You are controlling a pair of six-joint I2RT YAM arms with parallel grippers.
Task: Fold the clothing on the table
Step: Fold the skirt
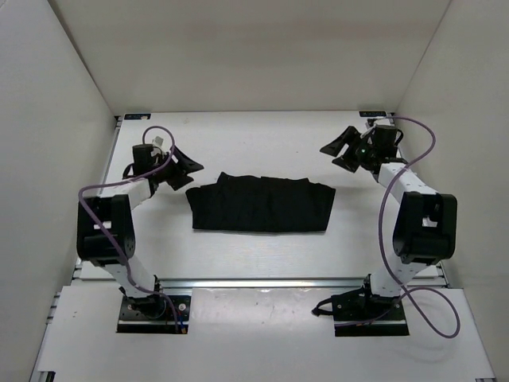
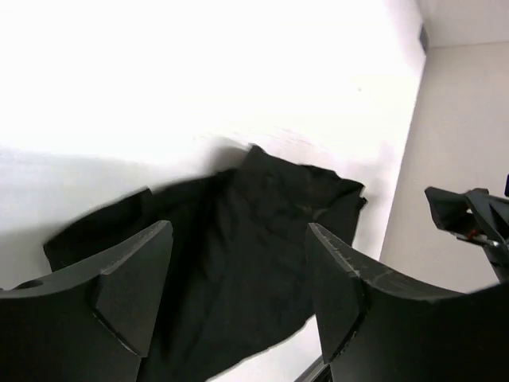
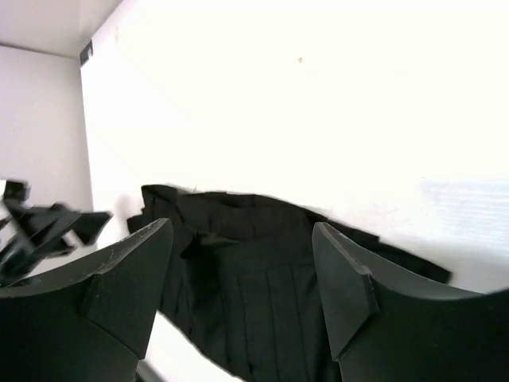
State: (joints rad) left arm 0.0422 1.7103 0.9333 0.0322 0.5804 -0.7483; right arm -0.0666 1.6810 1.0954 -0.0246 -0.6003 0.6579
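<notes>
Plain white walls close in the scene on three sides: a back wall (image 1: 254, 48), a left wall (image 1: 48, 159) and a right wall (image 1: 469, 143). Between them lies a white table (image 1: 254, 135), with a metal rail (image 1: 262, 282) along its near edge and small dark brackets (image 1: 135, 116) at its far corners. The light is bright and even, casting only soft shadows.

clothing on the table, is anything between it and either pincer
Nothing visible does. The clothing lies alone on the table. The left pincer and right pincer, both open, sit off its two ends with no object between.
</notes>
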